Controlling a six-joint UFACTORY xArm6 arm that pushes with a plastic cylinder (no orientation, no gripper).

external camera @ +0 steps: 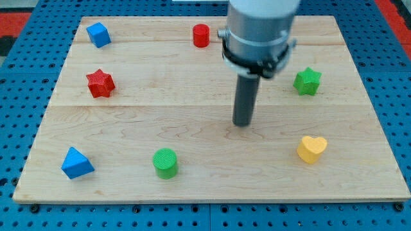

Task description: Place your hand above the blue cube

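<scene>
The blue cube [98,34] sits near the board's top left corner. My tip [242,124] is the lower end of a dark rod that hangs from the grey arm near the middle of the board. It stands far to the right of and below the blue cube, with no block touching it.
A red cylinder [201,35] is at the top centre and a red star [100,83] at the left. A blue triangular block [76,163] and a green cylinder [166,162] lie along the bottom. A green star [307,81] and a yellow heart [311,149] are at the right. The wooden board [128,122] rests on a blue pegboard.
</scene>
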